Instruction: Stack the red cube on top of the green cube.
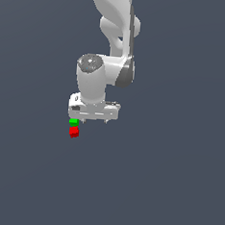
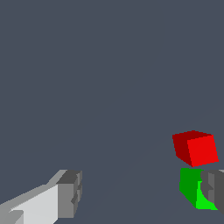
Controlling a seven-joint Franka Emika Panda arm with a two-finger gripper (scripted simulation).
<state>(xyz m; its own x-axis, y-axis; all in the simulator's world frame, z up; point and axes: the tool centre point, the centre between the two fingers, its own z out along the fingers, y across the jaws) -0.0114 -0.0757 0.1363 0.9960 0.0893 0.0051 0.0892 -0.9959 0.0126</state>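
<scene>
Red cube (image 2: 195, 148) beside green cube (image 2: 191, 185); gripper (image 2: 142, 192) spread.

Partly hidden: the green cube (image 2: 191, 188), behind one finger (image 2: 213, 189) at the wrist picture's lower right edge. Cut off by the frame there, both fingers. Left of the exterior view's centre, green cube (image 1: 74, 122) just below the hand's left end, contact too small to tell.

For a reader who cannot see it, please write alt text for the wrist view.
A small red cube and a green cube sit close together on a plain dark grey floor. Two grey fingers are spread wide apart, and the far one partly covers the green cube.
</scene>
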